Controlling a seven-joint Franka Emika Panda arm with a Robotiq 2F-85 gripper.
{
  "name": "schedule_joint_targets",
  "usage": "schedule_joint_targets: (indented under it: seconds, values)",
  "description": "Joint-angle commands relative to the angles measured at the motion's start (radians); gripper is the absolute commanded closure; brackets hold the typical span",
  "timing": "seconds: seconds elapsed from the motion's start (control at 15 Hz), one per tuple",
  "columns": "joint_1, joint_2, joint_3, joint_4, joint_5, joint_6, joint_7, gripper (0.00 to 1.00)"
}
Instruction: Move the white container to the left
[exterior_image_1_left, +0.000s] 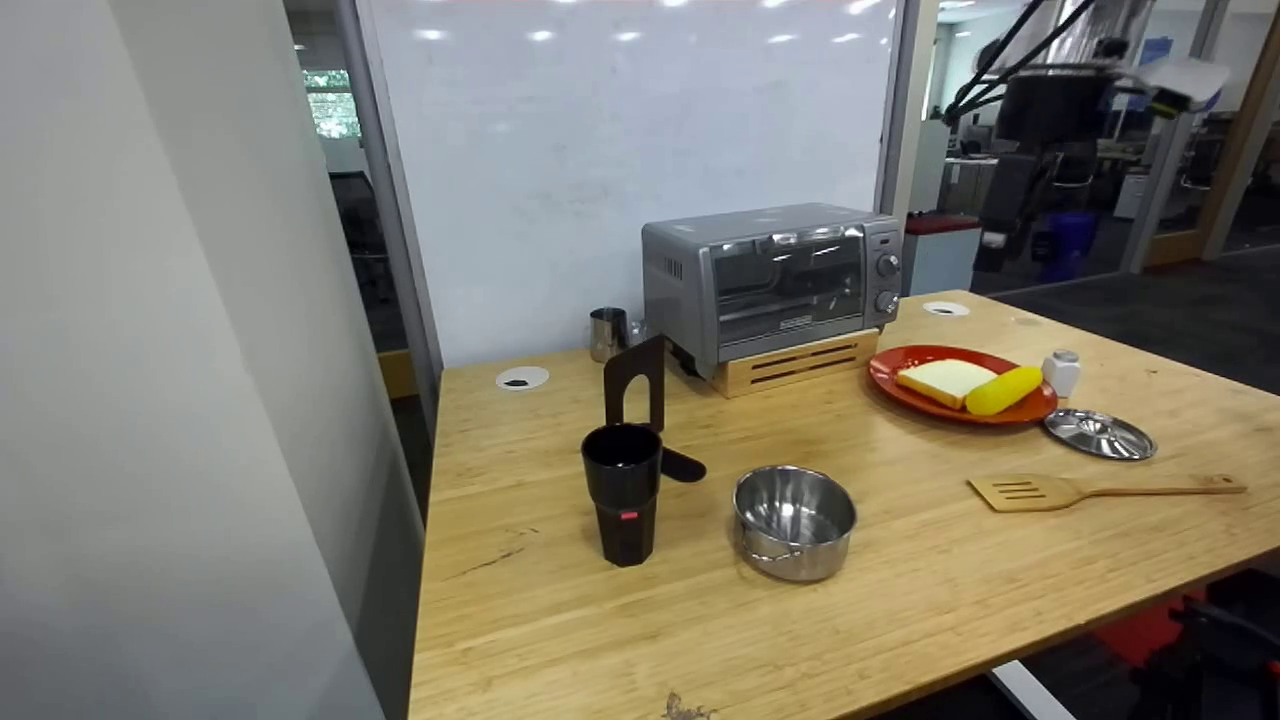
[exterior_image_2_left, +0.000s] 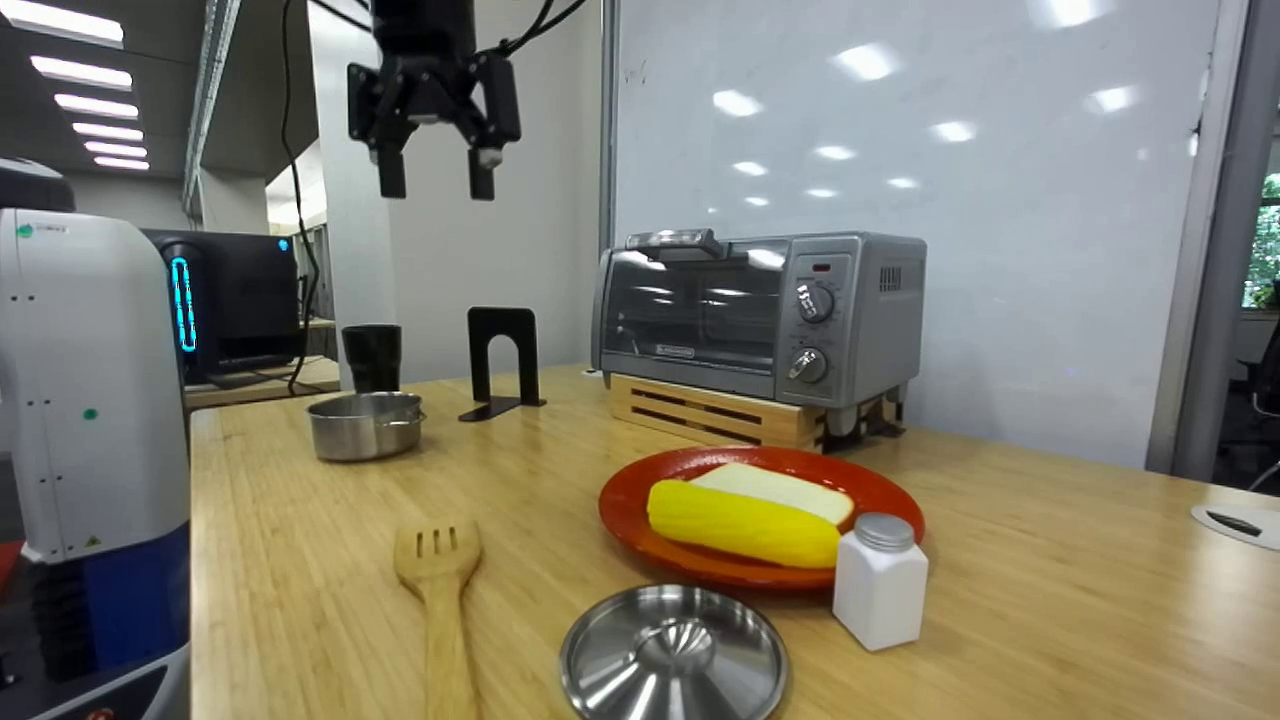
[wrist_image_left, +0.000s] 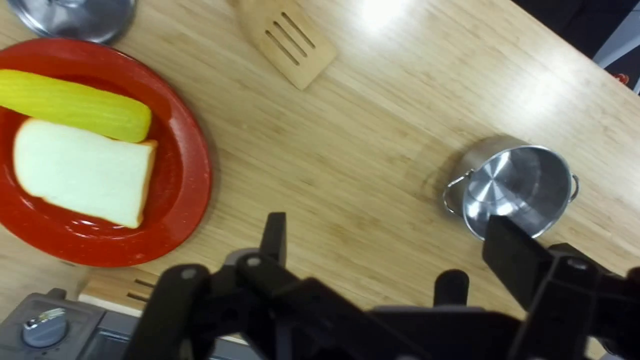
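Gripping nothing, spread wide, the pincer (exterior_image_2_left: 437, 182) is hanging high above the table (exterior_image_2_left: 300, 560), while the white container (exterior_image_2_left: 880, 592) is standing well away beside the red plate (exterior_image_2_left: 622, 502), grasp and leftward move seemingly both undone.

A pale wooden table (exterior_image_1_left: 540, 620) stands before a whiteboard (exterior_image_1_left: 630, 150) dotted with bright reflections (exterior_image_2_left: 865, 62) in both exterior views. Grey posts (exterior_image_1_left: 389, 190) edge the board. In an exterior view a pale wall (exterior_image_1_left: 150, 400) rises just beside the table, and past the gap between wall and board show a window (exterior_image_1_left: 330, 90) with green foliage (exterior_image_1_left: 336, 118) and, below it, a dark chair (exterior_image_1_left: 352, 215). Past the table's far edge lie a dark floor (exterior_image_1_left: 1170, 310), a blue bin (exterior_image_1_left: 1073, 240) and a pale cabinet (exterior_image_1_left: 943, 257) with a red top (exterior_image_1_left: 940, 223). Strip lights (exterior_image_2_left: 99, 105) run in a row along a dark ceiling (exterior_image_2_left: 165, 65) in an exterior view. In the wrist view, glare (wrist_image_left: 382, 12) whitens patches of the table.
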Motion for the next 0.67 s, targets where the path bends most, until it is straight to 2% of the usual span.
schedule_joint_targets:
  seconds: [0.0, 0.27, 0.47, 0.6]
  values:
    - [-0.055, -0.055, -0.114, 0.009, -0.046, -0.127, -0.219, 0.0]
    - [-0.092, -0.011, -0.242, 0.094, -0.143, -0.342, -0.495, 0.0]
    - [-0.101, 0.073, -0.283, 0.173, -0.201, -0.433, -0.65, 0.0]
    - [-0.105, 0.129, -0.284, 0.213, -0.209, -0.428, -0.681, 0.0]
